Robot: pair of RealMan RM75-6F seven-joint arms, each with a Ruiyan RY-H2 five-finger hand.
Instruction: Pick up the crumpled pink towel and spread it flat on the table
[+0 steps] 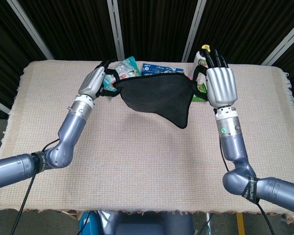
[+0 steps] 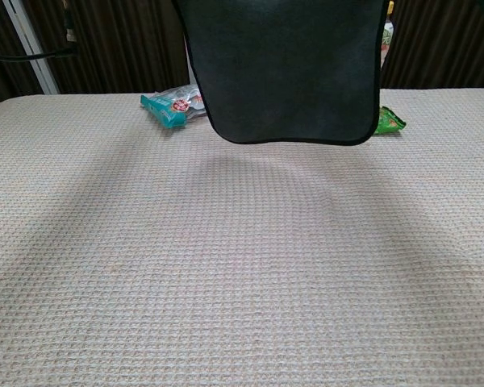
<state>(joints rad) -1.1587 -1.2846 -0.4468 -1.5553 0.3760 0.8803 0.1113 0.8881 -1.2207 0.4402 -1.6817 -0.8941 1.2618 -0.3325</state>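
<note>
The towel (image 1: 157, 98) hangs stretched between my two hands above the back of the table, and it shows its dark, near-black side. My left hand (image 1: 94, 83) grips its left top corner. My right hand (image 1: 220, 85) grips its right top corner, back of the hand toward the head camera. In the chest view the towel (image 2: 282, 72) hangs as a broad dark sheet with rounded lower corners, clear of the table. Both hands are above the top of the chest view.
Along the back edge lie a teal snack packet (image 1: 126, 66) (image 2: 171, 105), a blue packet (image 1: 159, 68), and a green packet (image 2: 390, 122), with a bottle (image 1: 204, 51) standing there. A beige waffle cloth covers the table (image 1: 137, 166).
</note>
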